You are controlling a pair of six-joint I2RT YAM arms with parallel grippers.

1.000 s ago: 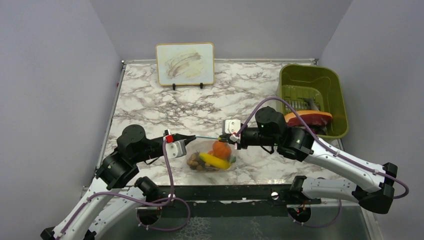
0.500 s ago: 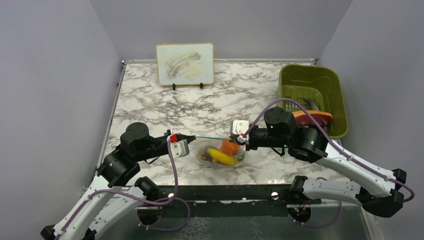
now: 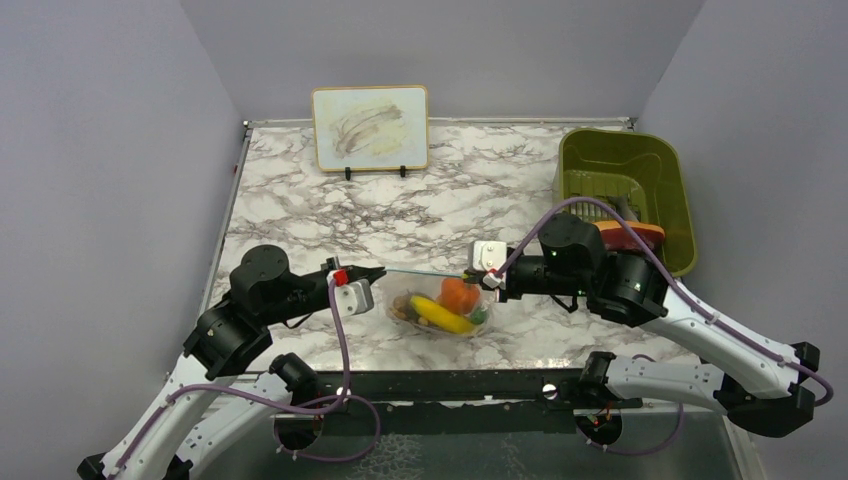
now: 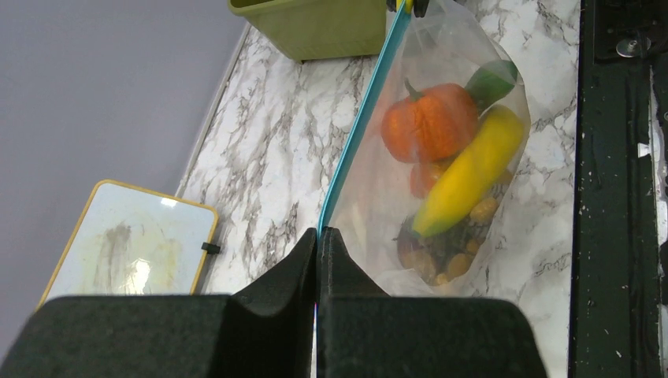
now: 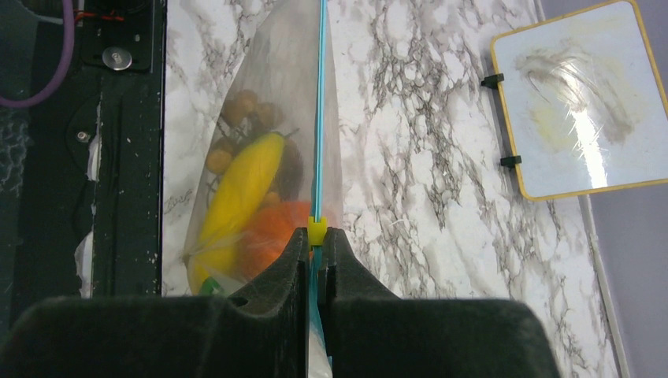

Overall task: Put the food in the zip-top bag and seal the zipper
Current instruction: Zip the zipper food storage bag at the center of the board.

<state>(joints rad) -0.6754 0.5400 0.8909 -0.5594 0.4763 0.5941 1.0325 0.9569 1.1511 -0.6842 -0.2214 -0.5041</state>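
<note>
Marble-patterned desk point(image 3: 300, 200), plain grey walls all round, and from where I stand the job looks close to finished. On the left, the left claw point(image 3: 374, 272) is clenched on one end of the zipper point(image 3: 425, 272), fingertips pinched flat on the blue strip. From there the strip runs taut and straight to the right. The zip-top bag point(image 3: 405, 300) sags below it toward the desk, though I cannot tell whether its belly touches. The food I can make out is all inside: a banana point(image 3: 440, 316), an orange round piece point(image 3: 458, 293) and some darker bits underneath. Further right, the right claw point(image 3: 487, 283) is clenched on a small yellow slider point(image 5: 316, 231), drawing it along the strip. Between the two claws the strip reads as one thin line, so I judge that stretch closed. The short bit behind the slider is hidden by the claw, so the seal may not be complete. That, and letting go, is what remains. An olive-green bin point(image 3: 672, 200) stands at the far right.
</note>
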